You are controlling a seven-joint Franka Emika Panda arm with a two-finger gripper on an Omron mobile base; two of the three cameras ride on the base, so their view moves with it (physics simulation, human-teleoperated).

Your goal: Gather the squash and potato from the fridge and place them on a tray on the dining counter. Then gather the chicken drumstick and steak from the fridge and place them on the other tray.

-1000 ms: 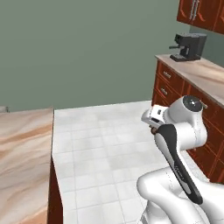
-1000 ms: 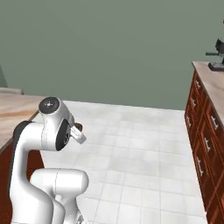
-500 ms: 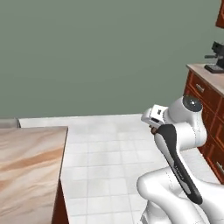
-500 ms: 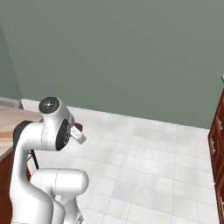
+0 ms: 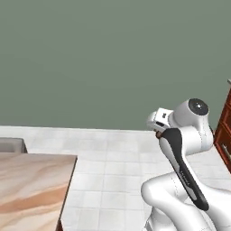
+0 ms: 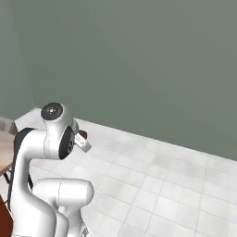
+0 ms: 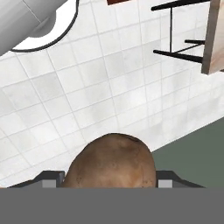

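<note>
The potato [image 7: 111,159] was a rounded brown lump with a mottled tan skin, darker on its crown and in faint speckles down its sides. In the hand view it sat right between the two finger tips of the pincer [image 7: 109,183], whose jaws stood wide and pressed against it on either flank, so the pincer was gripping the potato. Its lower part was cut off by the bottom of that view, so its long axis could not be told; the domed end that showed pointed out along the fingers, away from the hand.

In the left base view the pincer [image 5: 159,131] was tucked close against the folded arm, well above the white tiled floor [image 5: 117,171], and a sliver of brown showed at it. In the right base view the same brown sliver, the potato [image 6: 82,134], peeped out beside the wrist. The dining counter [image 5: 31,189], a beige-tan marbled surface, lay at the near left, well apart from the arm. A dull green wall [image 5: 113,63] stood at the far side.
</note>
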